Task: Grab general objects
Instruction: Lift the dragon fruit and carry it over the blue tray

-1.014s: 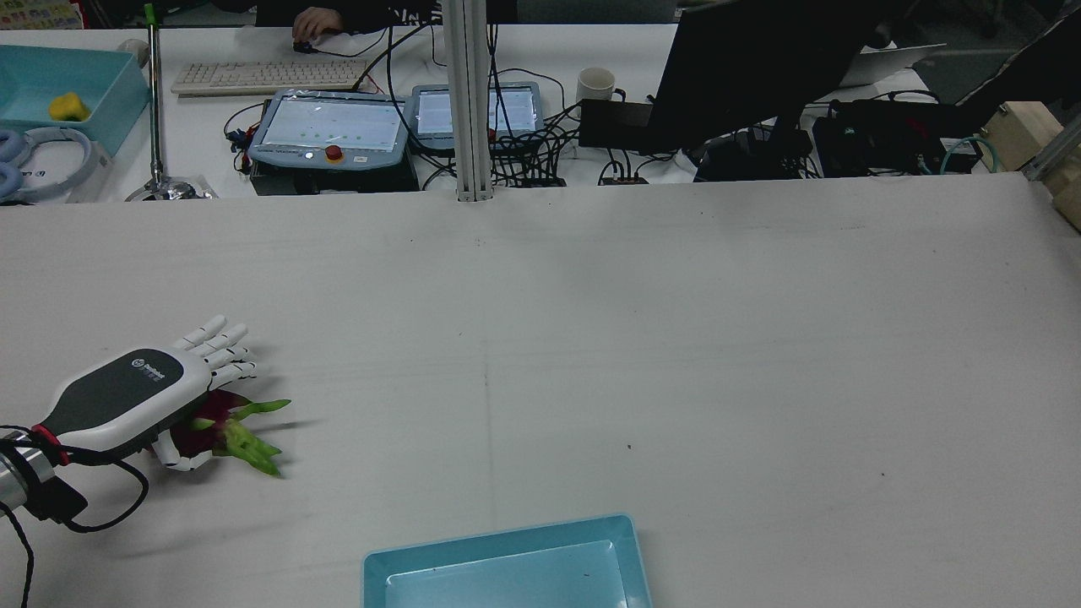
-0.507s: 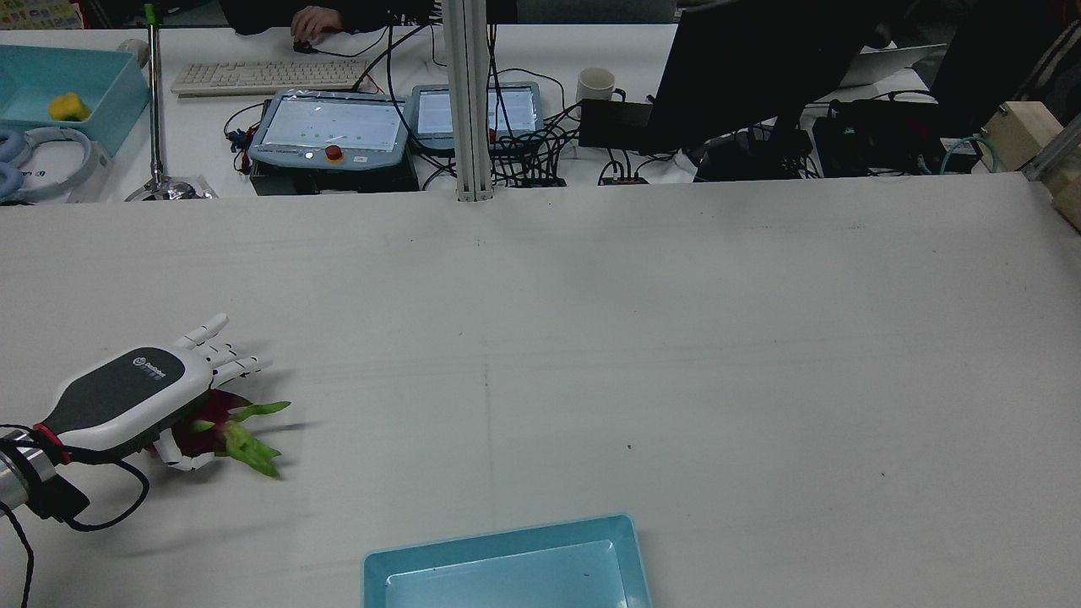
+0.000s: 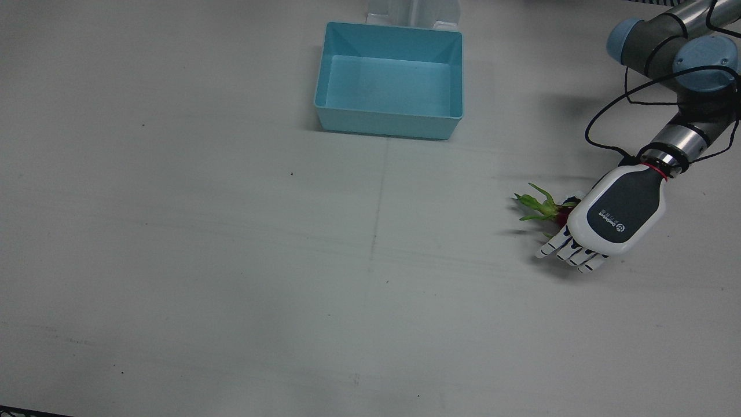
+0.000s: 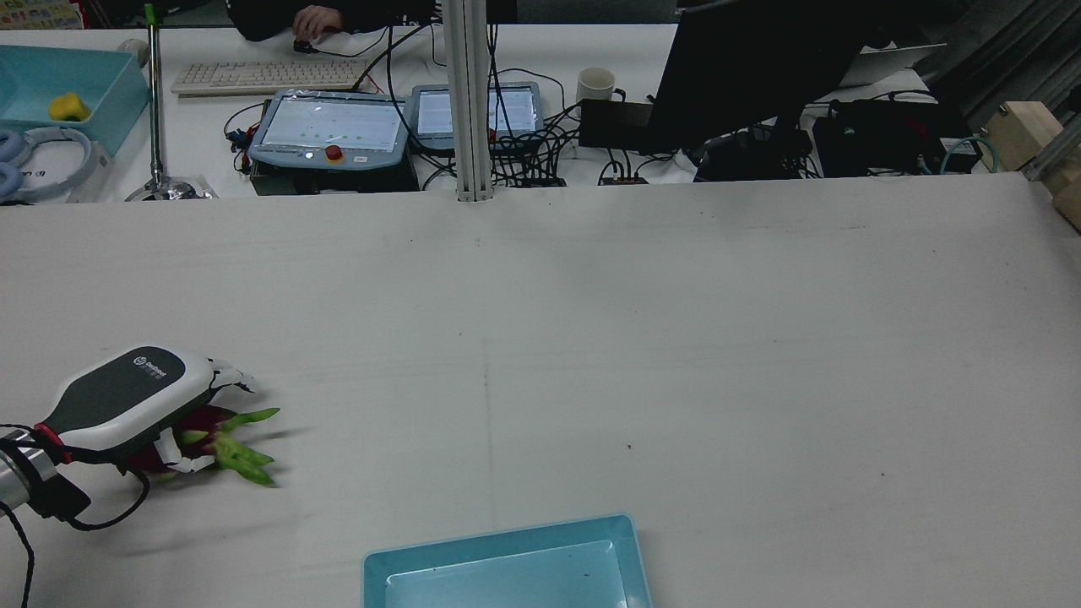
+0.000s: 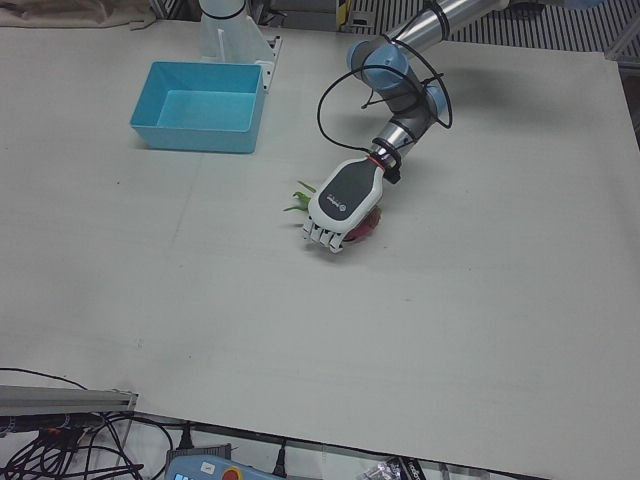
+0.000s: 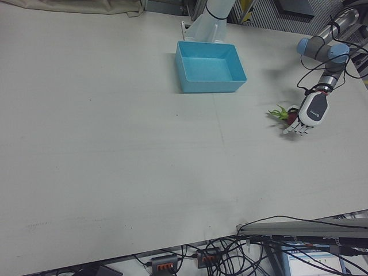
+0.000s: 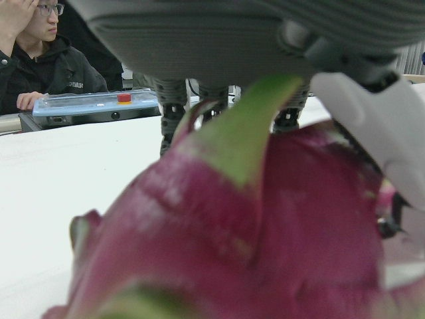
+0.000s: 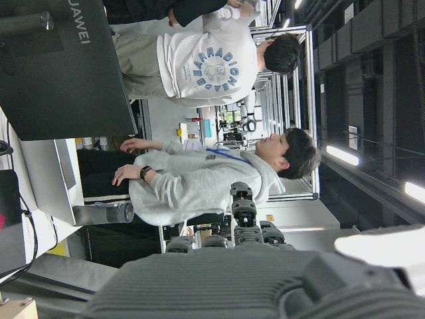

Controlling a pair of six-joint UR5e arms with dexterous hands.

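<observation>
You're at the grasp-closing step; left robot hand (image 4: 127, 397) sits palm-down over the dragon fruit (image 4: 221, 443), which lies on the table (image 4: 591, 338) well apart from the blue bin (image 3: 391, 78); fingers (image 3: 570, 250) curl down round the fruit, thumb against its side by the look of the rear view, so I'd call it gripping; green leaves poke out twd the bin; next: firm the grip, lift straight up w/o rolling it; right robot hand's off the table, seen only via its own cam; can't tell its state.

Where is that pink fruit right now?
The dragon fruit lies on the table under the left hand, at the rear view's left, far from the blue bin.
</observation>
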